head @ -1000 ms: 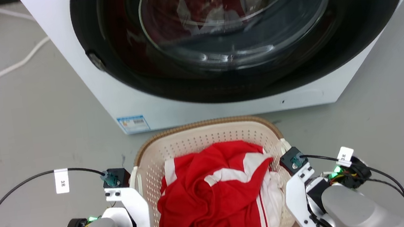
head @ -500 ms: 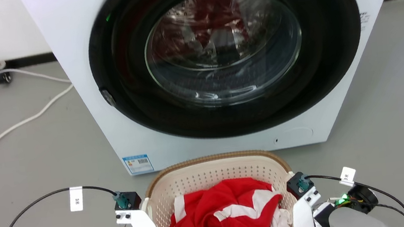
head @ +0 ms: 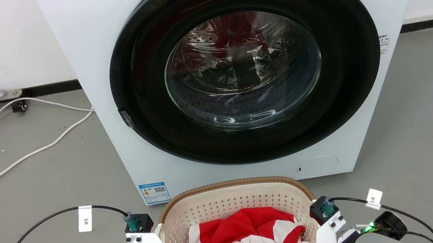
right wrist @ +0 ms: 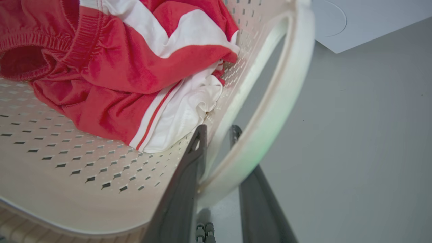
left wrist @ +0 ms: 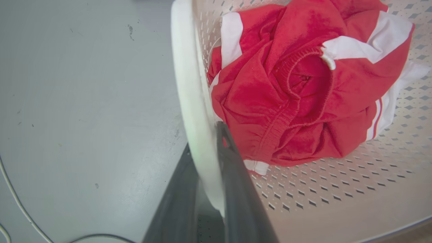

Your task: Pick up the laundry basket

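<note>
The cream perforated laundry basket [head: 230, 202] with a brown woven rim sits at the bottom of the head view, in front of the washing machine. Crumpled red and white clothes [head: 247, 237] lie in it. In the left wrist view my left gripper [left wrist: 204, 138] is shut on the basket's white left handle [left wrist: 187, 84], one dark finger on each side. In the right wrist view my right gripper [right wrist: 219, 130] is likewise shut on the white right handle [right wrist: 283, 84]. The basket's underside is hidden, so I cannot tell whether it touches the floor.
A white front-loading washing machine [head: 130, 157] with its round dark door [head: 243, 68] shut stands directly behind the basket. White cables [head: 18, 156] trail over the grey floor at the left. Black cables loop from both wrists.
The head camera has tilted up, so the basket sits lower in view and more of the machine and wall shows. Both grippers keep their hold on the handles.
</note>
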Tool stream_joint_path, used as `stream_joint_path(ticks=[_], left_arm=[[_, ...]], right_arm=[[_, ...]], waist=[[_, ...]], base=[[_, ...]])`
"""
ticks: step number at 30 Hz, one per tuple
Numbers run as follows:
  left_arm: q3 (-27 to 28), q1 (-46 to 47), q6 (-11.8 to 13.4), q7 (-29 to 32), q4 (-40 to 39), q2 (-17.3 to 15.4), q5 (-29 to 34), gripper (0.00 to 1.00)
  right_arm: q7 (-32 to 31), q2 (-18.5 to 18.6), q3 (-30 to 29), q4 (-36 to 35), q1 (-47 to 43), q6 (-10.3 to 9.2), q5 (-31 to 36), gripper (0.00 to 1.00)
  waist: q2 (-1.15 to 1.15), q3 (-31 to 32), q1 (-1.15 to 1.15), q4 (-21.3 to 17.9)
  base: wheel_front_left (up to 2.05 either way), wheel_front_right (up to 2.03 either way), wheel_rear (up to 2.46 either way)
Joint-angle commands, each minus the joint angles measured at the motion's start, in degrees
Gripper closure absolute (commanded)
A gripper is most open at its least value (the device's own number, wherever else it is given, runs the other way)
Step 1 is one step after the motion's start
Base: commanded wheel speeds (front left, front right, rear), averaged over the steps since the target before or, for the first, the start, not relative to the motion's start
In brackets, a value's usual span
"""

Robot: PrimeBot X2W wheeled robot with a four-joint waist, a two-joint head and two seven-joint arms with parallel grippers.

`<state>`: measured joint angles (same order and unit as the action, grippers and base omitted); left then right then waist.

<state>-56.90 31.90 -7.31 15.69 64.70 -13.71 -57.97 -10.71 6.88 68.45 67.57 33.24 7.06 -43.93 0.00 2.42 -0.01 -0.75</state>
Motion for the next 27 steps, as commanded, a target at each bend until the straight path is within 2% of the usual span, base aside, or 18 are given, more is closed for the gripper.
stream_joint_path(ticks=[1, 14, 27], left_arm=[[-0.3, -0.1, -0.3, -0.2, -0.4, 0.1, -0.3, 1.00], [-3.2, -0.6, -0.3, 0.1, 0.5, 0.5, -3.1, 1.00], [-5.6, -0.5, -0.3, 0.1, 0.6, 0.0, -5.4, 1.00]], right_arm=[[-0.2, -0.4, 0.8, -0.8, -0.8, 0.78, -0.5, 1.00], [-1.9, 0.3, 3.9, -1.2, -1.8, 0.78, -5.3, 1.00], [-2.3, 0.8, 4.8, -1.6, -2.0, 0.77, -6.7, 1.00]], waist=[[0.00, 0.3, 0.01, 0.0], [0.00, 2.2, 0.01, 0.5], [0.00, 2.5, 0.01, 0.5]], base=[[0.00, 0.00, 0.00], [0.00, 0.00, 0.00], [0.00, 0.00, 0.00]])
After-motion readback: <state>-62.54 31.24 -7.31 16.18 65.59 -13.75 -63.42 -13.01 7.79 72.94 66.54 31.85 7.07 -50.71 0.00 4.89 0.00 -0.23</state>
